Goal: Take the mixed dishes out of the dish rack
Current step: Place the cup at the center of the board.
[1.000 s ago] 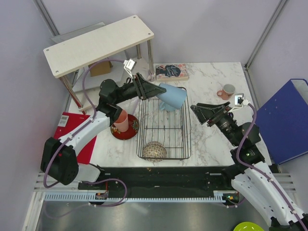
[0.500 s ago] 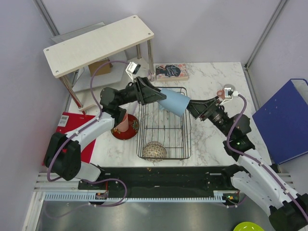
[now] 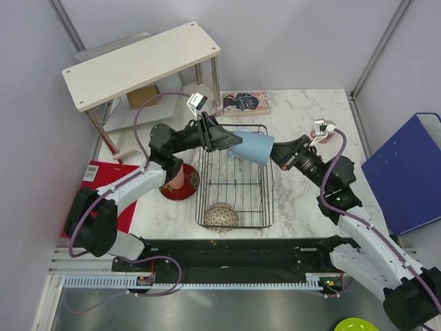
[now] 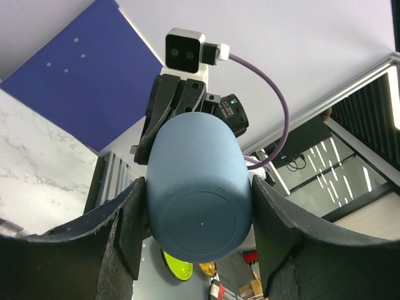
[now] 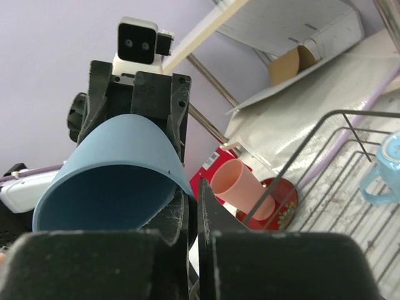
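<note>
At the near end of the dish rack (image 3: 238,186) the speckled bowl (image 3: 220,216) lies on the wire bottom. Just beside the rack's left side, the dark red plate (image 3: 189,194) rests on the table with the salmon-pink tumbler (image 3: 173,176) standing on it.

Above the far part of the rack, 1 light blue mug (image 4: 199,206) is held in the air, tilted on its side. The left gripper (image 4: 200,228) is clamped on its body near the base, 1 finger on each side. The right gripper (image 5: 192,209) pinches the rim, 1 finger inside and 1 outside.

Lower, a second light blue mug (image 5: 384,165) sits inside the rack. Farther right, the salmon-pink mug (image 3: 335,134) stands on the table, partly hidden.
</note>
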You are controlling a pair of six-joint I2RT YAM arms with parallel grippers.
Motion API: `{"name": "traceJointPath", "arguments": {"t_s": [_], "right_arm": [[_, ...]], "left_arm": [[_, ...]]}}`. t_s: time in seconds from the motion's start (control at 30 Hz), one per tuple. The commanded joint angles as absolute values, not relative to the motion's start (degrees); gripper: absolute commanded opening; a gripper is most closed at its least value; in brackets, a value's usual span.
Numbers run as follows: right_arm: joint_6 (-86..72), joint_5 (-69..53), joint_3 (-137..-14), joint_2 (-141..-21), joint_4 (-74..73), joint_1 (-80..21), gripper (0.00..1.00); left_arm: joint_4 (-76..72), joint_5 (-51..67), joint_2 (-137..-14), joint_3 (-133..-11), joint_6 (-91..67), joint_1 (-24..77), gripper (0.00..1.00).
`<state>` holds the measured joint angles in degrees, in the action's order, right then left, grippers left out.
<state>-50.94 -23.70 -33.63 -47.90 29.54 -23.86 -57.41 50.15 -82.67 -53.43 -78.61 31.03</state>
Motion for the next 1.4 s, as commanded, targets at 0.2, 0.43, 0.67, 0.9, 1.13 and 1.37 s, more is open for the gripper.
{"name": "traceJointPath", "arguments": {"t_s": [0.2, 0.43, 0.67, 0.9, 1.13, 1.37], "right_arm": [[-33.5, -14.9, -46.7, -41.0, 2.6, -24.2, 0.0], [-29.5, -6.1, -55.6, -39.6, -13.5, -24.2, 0.0], [-27.1, 17.8, -63.3, -43.4, -31.9, -24.2, 0.0], [-26.9, 35.1, -72.3, -52.6, -44.3, -24.1, 0.0], [-25.4, 38.4, -75.6, -59.3, -46.8, -20.8, 0.0], [-29.3, 32.5, -74.0, -62.7, -47.5, -11.3, 0.0]], "left_arm": [[-7.3, 39.8, -74.1, -62.6, -38.7, 33.8, 0.89], [7.7, 11.4, -62.7, -59.2, -32.9, 33.7, 0.99], [17.8, 1.5, -59.9, -58.3, -31.6, 33.7, 0.99], [20.7, 0.2, -57.4, -55.4, -32.4, 33.7, 0.99], [21.1, 0.2, -55.5, -53.7, -33.2, 33.7, 0.99], [21.8, 0.2, -53.4, -53.4, -34.0, 33.7, 0.99]]}}
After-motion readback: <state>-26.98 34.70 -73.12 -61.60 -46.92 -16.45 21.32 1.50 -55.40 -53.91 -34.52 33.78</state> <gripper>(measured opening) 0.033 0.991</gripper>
